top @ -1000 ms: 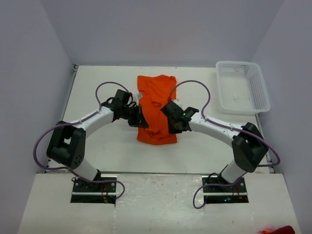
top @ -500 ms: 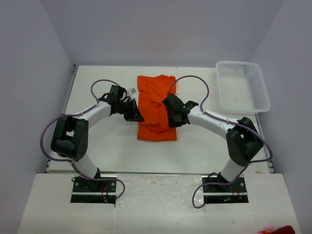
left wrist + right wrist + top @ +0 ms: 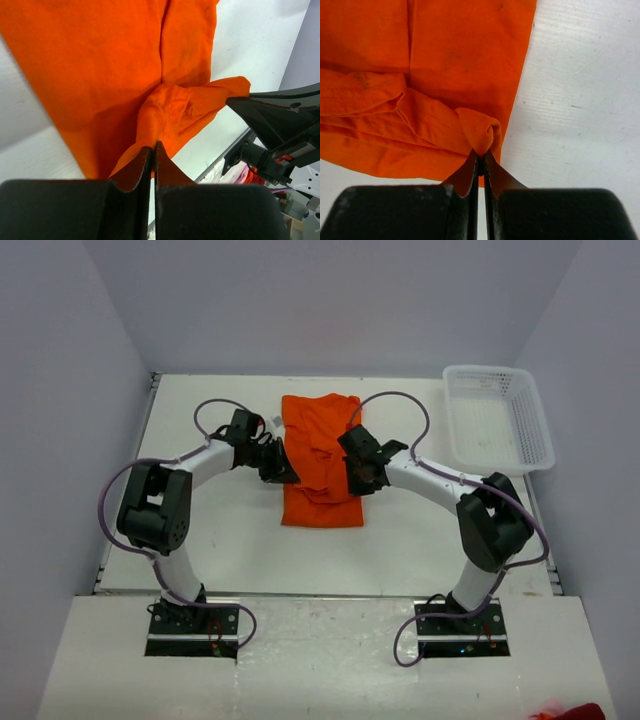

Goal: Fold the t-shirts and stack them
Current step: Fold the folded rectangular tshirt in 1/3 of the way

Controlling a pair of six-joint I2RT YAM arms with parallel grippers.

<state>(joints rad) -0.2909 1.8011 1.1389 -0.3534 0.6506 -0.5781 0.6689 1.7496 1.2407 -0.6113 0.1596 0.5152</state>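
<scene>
A bright orange t-shirt [image 3: 318, 445] lies partly folded in the middle of the table, long side running away from me. My left gripper [image 3: 287, 476] is shut on a pinch of its cloth at the left edge; the wrist view shows the fold [image 3: 170, 107] rising from the fingertips [image 3: 153, 146]. At the right edge my right gripper [image 3: 352, 483] is shut on a bunched corner [image 3: 480, 131] of the same t-shirt. Both pinched ends are lifted over the lower half of the garment.
A white plastic basket [image 3: 497, 418] stands at the back right of the table. The table's front edge [image 3: 330, 592] runs just ahead of the arm bases. Grey walls close in the left, right and back sides.
Both grippers have carried the shirt's near hem away from me, toward the far side. The visible orange shape has become shorter, and both arms have reached a little farther forward.
</scene>
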